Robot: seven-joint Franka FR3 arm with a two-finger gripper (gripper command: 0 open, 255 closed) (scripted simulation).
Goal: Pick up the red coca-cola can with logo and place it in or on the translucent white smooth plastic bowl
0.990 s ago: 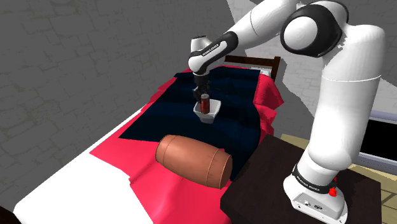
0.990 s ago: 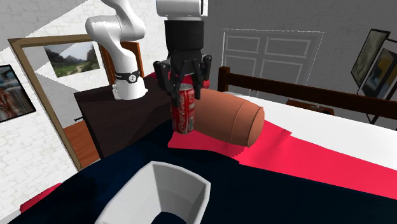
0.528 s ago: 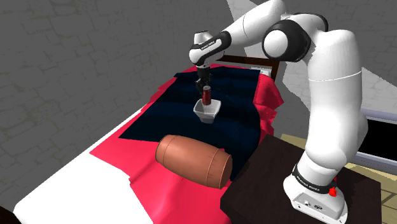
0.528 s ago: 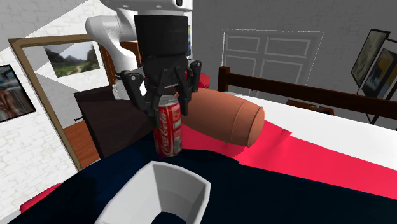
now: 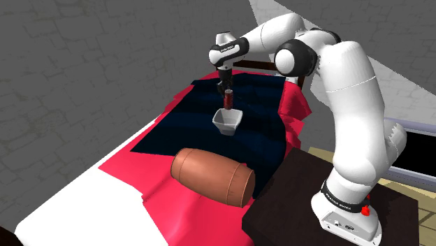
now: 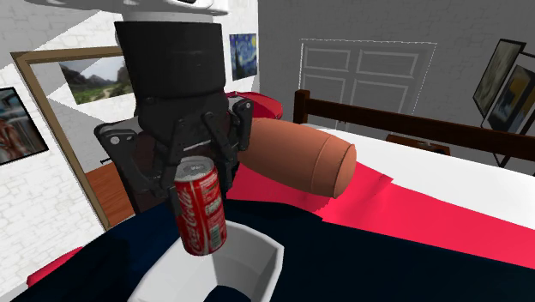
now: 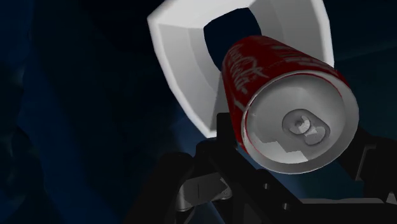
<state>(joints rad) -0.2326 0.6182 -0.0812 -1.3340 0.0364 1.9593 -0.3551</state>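
Shoulder view is showing the gripper [image 5: 226, 91], fingers clasping the red can [image 5: 227, 100], having carried it closer until it is hanging just above the white bowl [image 5: 227, 124]; lowering and releasing is probably coming next.

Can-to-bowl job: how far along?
Done: the pick; gripper is shut on the red can, clear of the dark blanket. In hand: can hangs tilted above the white bowl. Left: lower it in and open the fingers.

End effector [image 6: 199, 168] and red can [image 6: 201, 214] now above the white bowl [image 6: 254, 257]
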